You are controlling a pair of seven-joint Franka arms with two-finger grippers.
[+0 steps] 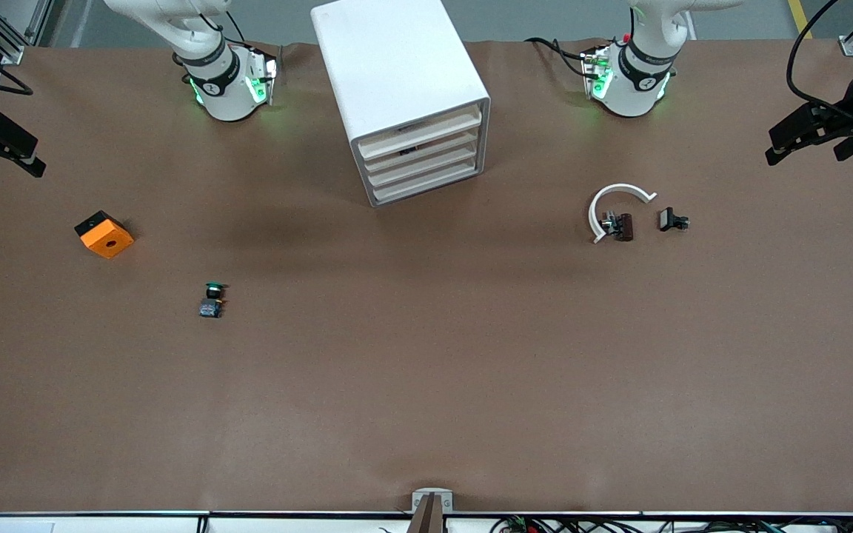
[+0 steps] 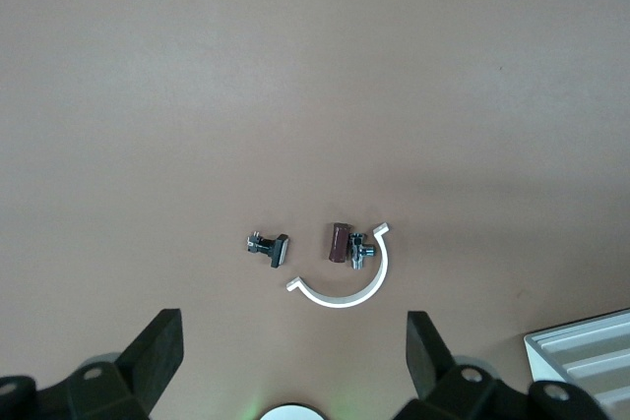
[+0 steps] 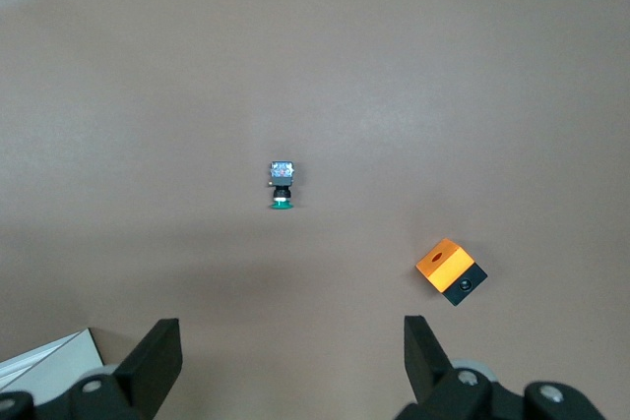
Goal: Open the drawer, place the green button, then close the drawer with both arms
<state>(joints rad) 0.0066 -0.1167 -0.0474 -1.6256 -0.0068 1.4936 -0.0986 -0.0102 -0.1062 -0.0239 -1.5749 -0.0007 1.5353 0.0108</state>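
The left claw [image 2: 295,361] hangs wide open and empty high over the surface [image 1: 426,370], above a white C-shaped ring [image 2: 346,282], a brown clip [image 2: 341,242] and a black clip [image 2: 269,246]. The right claw [image 3: 293,361] is likewise spread wide, holding nothing, over the button [image 3: 283,185], which lies on its side near an orange cube [image 3: 451,271]. All the drawers, the top drawer [image 1: 419,133] included, sit shut in the cabinet [image 1: 397,81] between the arms' bases.

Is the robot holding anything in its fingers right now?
No. Both grippers are open and empty: the left gripper up over the clip parts, the right gripper up over the button, which lies on the table.
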